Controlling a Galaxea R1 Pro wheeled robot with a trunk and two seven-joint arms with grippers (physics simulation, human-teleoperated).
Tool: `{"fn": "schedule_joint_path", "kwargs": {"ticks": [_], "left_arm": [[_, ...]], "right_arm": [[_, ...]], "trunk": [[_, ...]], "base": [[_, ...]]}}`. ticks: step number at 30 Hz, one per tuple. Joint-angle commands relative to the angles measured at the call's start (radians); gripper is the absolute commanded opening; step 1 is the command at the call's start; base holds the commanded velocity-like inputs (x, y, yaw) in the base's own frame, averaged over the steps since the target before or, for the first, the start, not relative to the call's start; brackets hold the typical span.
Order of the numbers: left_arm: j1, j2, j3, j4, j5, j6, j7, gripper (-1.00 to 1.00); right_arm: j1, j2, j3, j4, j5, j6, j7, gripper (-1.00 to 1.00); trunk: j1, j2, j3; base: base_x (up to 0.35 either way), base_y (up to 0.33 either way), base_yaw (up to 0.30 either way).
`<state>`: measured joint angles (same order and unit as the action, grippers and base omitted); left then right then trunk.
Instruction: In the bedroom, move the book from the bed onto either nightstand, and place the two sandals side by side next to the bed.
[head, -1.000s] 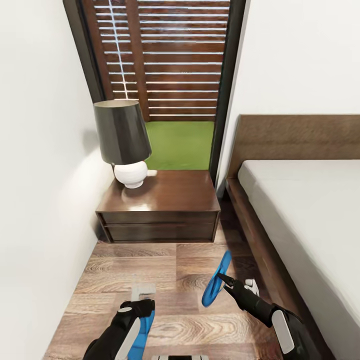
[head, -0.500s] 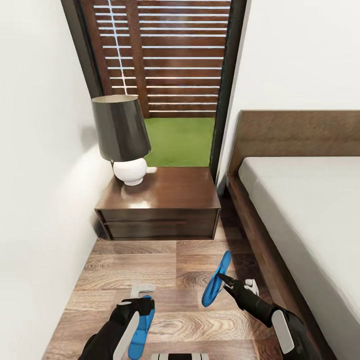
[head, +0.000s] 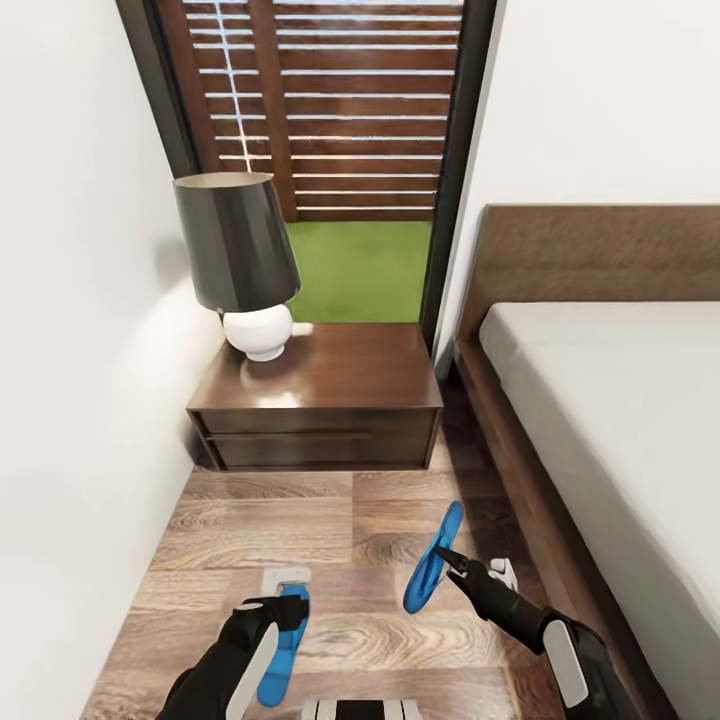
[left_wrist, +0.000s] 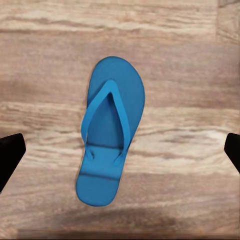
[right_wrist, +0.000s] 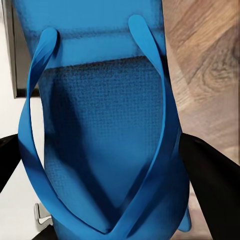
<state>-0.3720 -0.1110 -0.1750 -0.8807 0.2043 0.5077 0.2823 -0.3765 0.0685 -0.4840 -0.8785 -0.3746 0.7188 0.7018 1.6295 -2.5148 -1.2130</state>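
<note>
One bright blue sandal (left_wrist: 110, 135) lies flat on the wood floor (head: 260, 520), strap side up. My left gripper (head: 278, 608) hovers just above it, open, with its dark fingertips (left_wrist: 10, 155) wide apart on either side of the sandal (head: 283, 650). The other sandal (head: 432, 560) is off the floor and stands on edge, and my right gripper (head: 447, 557) is shut on it across the sole (right_wrist: 110, 125). The bed (head: 610, 400) runs along the right. The nightstand (head: 320, 400) stands ahead against the wall. The book is out of view.
A lamp (head: 240, 260) with a dark shade and a white base stands on the nightstand's left part. A white wall (head: 70, 400) closes the left side. A tall window (head: 330, 150) behind the nightstand shows a slatted fence and grass. The floor strip between wall and bed is narrow.
The camera has tilted, so nightstand and lamp sit higher in the picture. My left arm has drawn back a little, uncovering more of the sandal on the floor. The right gripper still holds its sandal.
</note>
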Motion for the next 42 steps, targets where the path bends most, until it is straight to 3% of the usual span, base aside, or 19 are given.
{"fn": "schedule_joint_path", "kwargs": {"ticks": [1,15,17,20,23,32,42], "left_arm": [[-0.001,0.001,-0.003,-0.001,0.01,0.003,0.009,1.0],[0.0,-0.001,-0.001,-0.037,0.011,0.006,0.011,1.0],[0.0,-0.001,-0.001,-0.037,0.012,0.006,0.011,1.0],[0.0,-0.001,-0.001,-0.037,0.012,0.006,0.011,1.0],[0.012,-0.001,0.014,-0.043,0.017,0.002,-0.006,1.0],[0.033,-0.003,0.014,-0.044,0.026,0.002,-0.006,1.0],[0.034,-0.003,0.015,-0.046,0.026,0.0,-0.006,1.0]], "right_arm": [[-0.001,0.001,-0.004,-0.001,-0.003,0.007,0.003,-1.0],[-0.001,-0.002,-0.007,-0.004,-0.008,0.014,0.009,-1.0],[-0.001,-0.002,-0.007,-0.004,-0.032,0.014,0.009,-1.0],[-0.001,-0.002,-0.007,-0.002,-0.107,0.014,0.009,-1.0],[-0.007,0.011,0.01,-0.02,-0.132,0.031,0.026,-1.0],[-0.007,0.01,0.061,-0.058,-0.135,0.031,0.076,-1.0],[-0.007,0.01,0.092,-0.058,-0.135,0.031,0.076,-1.0]], "trunk": [[0.0,-0.001,-0.005],[0.0,-0.001,-0.005],[0.0,-0.001,-0.005],[0.0,-0.001,-0.005],[0.0,-0.001,-0.005],[0.0,-0.001,-0.005],[0.0,-0.001,-0.005]], "base": [[0.0,0.0,0.0],[0.0,0.0,0.0],[0.0,0.0,0.0],[0.0,0.0,0.0],[0.0,0.0,0.0],[0.0,0.0,0.0],[0.0,0.0,0.0]]}}
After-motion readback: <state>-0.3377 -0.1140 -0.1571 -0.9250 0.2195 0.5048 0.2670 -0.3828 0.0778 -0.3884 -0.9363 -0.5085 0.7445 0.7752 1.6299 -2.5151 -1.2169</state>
